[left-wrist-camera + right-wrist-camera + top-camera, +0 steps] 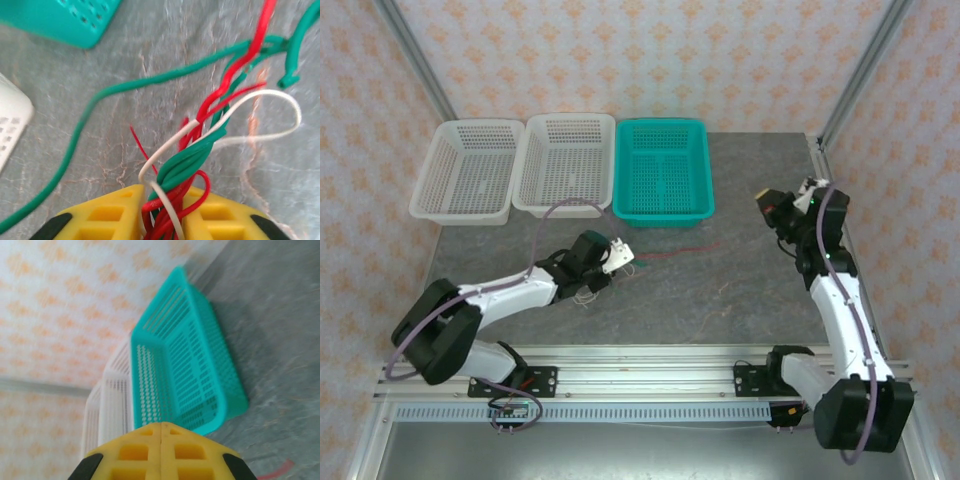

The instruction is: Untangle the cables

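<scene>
In the left wrist view my left gripper (162, 212) is slightly open around the cables, a twisted bundle of red (240, 65), green (190, 160) and white (280, 100) wires between its yellow fingers (107, 215). A long green strand (125, 87) runs off left across the table, and the white wire loops out to the right. From above, the left gripper (625, 255) sits low at mid-table with a red cable (672, 251) trailing right. My right gripper (766, 203) hangs raised at the right side, and its jaws (161, 429) are shut with nothing in them.
Two white baskets (465, 170) (565, 165) and a teal basket (663, 170) line the back of the grey table (740, 290). The teal basket's corner (60, 20) lies close ahead of the left gripper. A metal rail (650, 380) runs along the near edge.
</scene>
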{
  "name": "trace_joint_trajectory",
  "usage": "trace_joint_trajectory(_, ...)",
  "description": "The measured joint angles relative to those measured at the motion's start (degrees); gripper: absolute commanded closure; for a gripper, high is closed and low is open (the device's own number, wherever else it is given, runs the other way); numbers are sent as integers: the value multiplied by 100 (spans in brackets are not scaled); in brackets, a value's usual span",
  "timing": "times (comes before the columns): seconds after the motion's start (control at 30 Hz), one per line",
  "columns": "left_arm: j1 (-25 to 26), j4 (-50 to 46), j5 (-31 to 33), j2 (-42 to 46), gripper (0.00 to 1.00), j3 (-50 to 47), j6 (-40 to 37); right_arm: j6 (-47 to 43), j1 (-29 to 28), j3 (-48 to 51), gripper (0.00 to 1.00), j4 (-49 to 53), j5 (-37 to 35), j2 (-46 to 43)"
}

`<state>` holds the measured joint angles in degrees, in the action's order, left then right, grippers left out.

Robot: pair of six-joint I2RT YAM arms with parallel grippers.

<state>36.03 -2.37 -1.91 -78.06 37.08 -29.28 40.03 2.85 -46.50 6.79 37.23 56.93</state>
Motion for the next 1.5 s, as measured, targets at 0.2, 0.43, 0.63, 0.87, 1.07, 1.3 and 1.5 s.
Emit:
trace_joint_trajectory(0.2,-2,-87,94,417,23,39,282,-487,-470,-184,100,450,-109,483)
trace_joint_trajectory(0.43,140,-479,-146,828,23,229,734,-627,-533,-157,100,627,-223,420)
trace_joint_trajectory(0.63,584,-1084,-866,321,30,1786,1187,-520,-533,-92,83,398,-234,420)
trace_joint_trajectory(0.87,1078,-2065,-772,-1781,30,3705,1084,-551,-533,-85,65,350,-240,295)
trace_joint_trajectory(1.07,1233,-2583,-671,-2900,30,4146,734,-623,-533,-37,57,350,-282,-57)
trace_joint_trajectory(1.3,1235,-2848,-352,-3877,33,4900,415,-627,-533,68,50,348,-308,-96)
trace_joint_trajectory(1.5,1263,-2892,-186,-4205,68,4935,402,-627,-533,133,48,354,-372,-114)
